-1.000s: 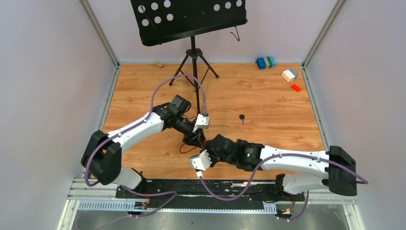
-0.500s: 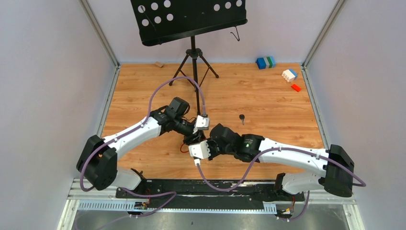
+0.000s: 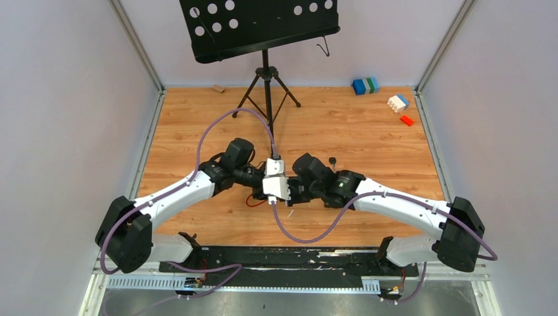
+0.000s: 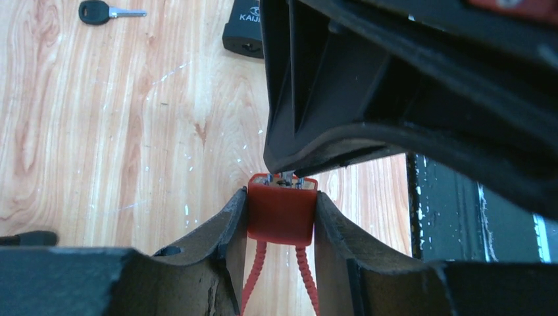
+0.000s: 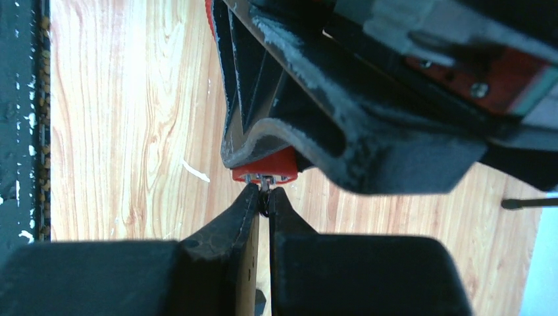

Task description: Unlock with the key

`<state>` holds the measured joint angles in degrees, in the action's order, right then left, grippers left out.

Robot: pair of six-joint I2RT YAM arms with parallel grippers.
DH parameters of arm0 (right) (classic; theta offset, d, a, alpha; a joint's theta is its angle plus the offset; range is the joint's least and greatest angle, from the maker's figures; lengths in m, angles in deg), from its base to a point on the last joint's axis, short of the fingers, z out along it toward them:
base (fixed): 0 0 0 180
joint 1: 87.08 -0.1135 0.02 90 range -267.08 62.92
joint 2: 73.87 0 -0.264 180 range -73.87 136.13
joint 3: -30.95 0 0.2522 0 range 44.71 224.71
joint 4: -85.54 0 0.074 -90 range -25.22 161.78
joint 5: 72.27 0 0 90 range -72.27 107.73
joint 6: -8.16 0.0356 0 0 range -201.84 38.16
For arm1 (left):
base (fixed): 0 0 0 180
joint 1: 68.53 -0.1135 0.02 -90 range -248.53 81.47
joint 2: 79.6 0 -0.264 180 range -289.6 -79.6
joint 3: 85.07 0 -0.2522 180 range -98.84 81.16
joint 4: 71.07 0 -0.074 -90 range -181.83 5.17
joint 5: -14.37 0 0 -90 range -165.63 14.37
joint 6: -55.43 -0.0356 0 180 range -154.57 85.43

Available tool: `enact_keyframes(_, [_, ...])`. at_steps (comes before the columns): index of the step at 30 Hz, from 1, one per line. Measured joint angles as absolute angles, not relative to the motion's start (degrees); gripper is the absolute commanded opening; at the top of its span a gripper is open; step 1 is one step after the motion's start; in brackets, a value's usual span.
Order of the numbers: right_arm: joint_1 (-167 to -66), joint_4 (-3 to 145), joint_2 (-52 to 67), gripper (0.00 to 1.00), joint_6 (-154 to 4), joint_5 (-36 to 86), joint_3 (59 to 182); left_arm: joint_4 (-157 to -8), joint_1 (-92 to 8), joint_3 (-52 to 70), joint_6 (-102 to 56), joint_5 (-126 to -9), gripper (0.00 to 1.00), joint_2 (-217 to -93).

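Currently: left clamping the red lock, right closed on a small key at its metal end

Your left gripper (image 4: 281, 201) is grasping the lock (image 4: 279, 214), a smooth red plastic block with rounded corners. It's being squeezed between two dark, scuffed, curved pads (image 4: 230, 230). Two ribbed red cable strands (image 4: 304, 276) are running back from the block between the fingers. Small shiny metal pins (image 4: 284, 178) are sticking out of its far end.

Your right gripper (image 5: 264, 192) is pressing its fingers nearly together, tips touching that metal end. A small key is pinched between them.

Another key (image 4: 108, 11), with a black oval head and a thin silver blade, is lying flat on the pale wood-grain table (image 4: 99, 131). It's sitting beyond the lock, well apart from both sets of fingertips. A matte black case (image 4: 242, 33) with white lettering is sitting near it.

The left wrist view is giving you the lock's full face and the cable. The right wrist view is showing only a sliver of the lock (image 5: 266, 164) under the left fingers. The top view is hiding the lock beneath the two wrists, but it's showing the other key (image 3: 333, 160) just beside the right arm.
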<state>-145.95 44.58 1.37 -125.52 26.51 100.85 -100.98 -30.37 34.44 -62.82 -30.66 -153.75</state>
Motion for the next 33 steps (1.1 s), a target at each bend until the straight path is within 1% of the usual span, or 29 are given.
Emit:
enact_keyframes(10, [-142.0,44.6,1.1,0.00,-125.2,34.5,100.8,-95.4,-31.0,37.7,-57.8,-28.9,0.00,-152.7])
enact_keyframes(23, [-140.5,45.6,0.2,0.00,-124.3,36.3,100.0,-92.9,-31.2,38.3,-54.8,-28.7,0.00,-152.4])
enact_keyframes(28, [-140.4,48.0,-2.4,0.00,-124.3,35.8,97.5,-92.1,-31.2,38.2,-56.2,-27.4,0.00,-152.4])
enact_keyframes(30, [-140.5,48.9,-4.0,0.00,-124.7,35.1,96.3,-91.8,-31.1,37.8,-57.5,-26.5,0.03,-152.5])
enact_keyframes(33, [-141.3,49.8,-5.9,0.00,-125.8,33.0,95.3,-91.4,-31.1,37.0,-59.5,-25.8,0.12,-152.6])
